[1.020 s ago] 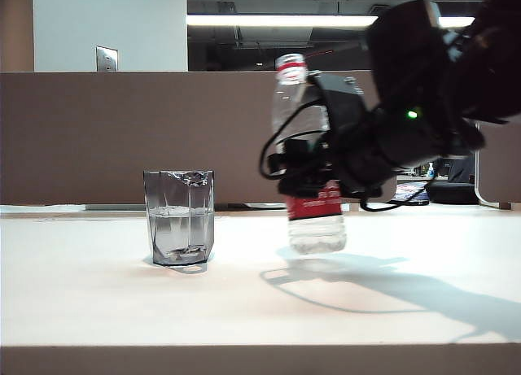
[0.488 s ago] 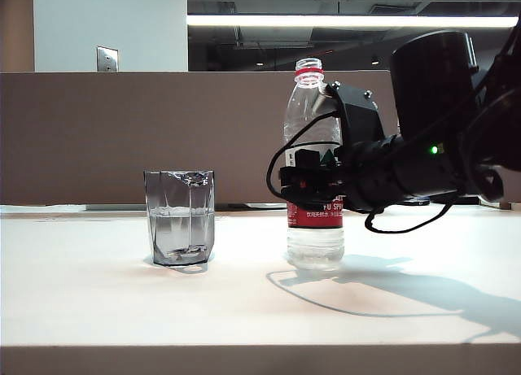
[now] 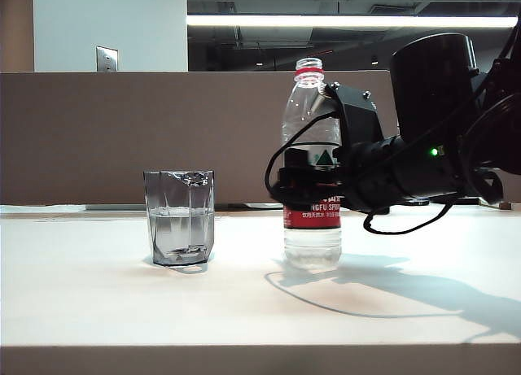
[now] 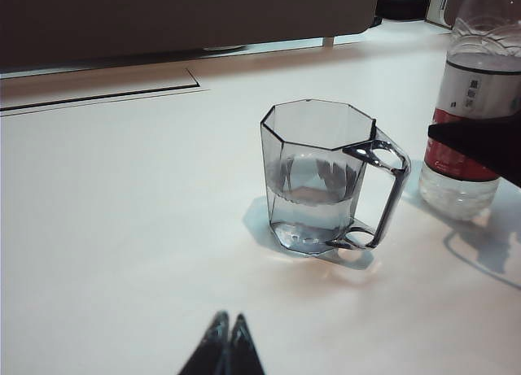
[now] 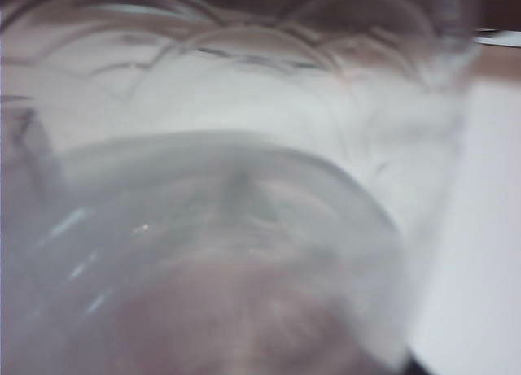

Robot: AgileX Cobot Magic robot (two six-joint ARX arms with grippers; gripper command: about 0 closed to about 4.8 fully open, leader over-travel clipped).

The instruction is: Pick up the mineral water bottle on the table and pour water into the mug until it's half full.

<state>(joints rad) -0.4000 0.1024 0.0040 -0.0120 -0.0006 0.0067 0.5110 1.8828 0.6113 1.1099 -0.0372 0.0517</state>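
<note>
Bottle [image 3: 312, 238] landed, right claw [image 3: 308, 180] round it, grip unclear, left claw [image 4: 228, 346] closed, alone seeing mug [image 4: 313, 180] handle

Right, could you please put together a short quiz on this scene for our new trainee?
1. True or false: the mineral water bottle lies on its side on the table.
2. Which gripper is at the bottle's label?
3. The mug is: A empty, B about half full of water, C brimful.

Key:
1. False; it stands upright.
2. The right gripper; the left gripper is shut, above the table short of the mug.
3. B.
</note>
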